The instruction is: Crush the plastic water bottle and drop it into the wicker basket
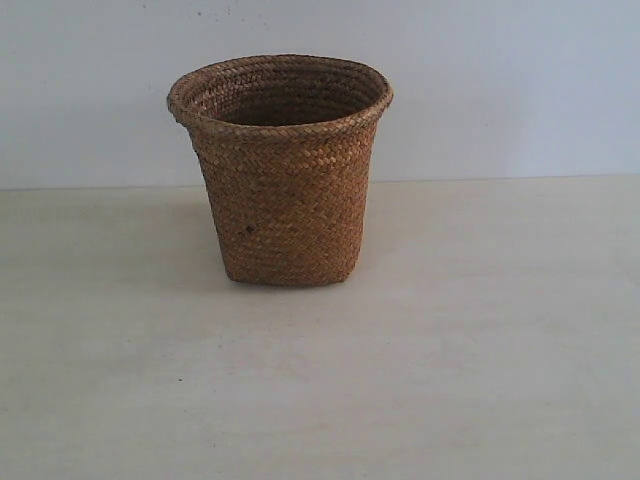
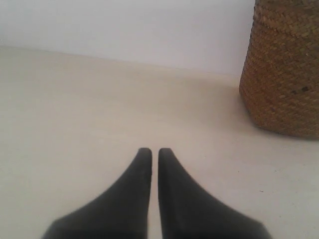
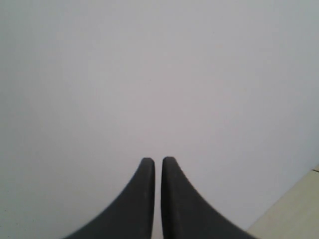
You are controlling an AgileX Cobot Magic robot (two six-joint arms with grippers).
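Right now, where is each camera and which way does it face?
Exterior view: off the arms, facing the wicker basket on the table, wall behind; no robot parts.
Left wrist view: low over the table, looking past the shut left end effector toward the basket's side.
Right wrist view: faces the bare wall; shut right end effector shows.
Shared: exterior and left wrist both see the basket.
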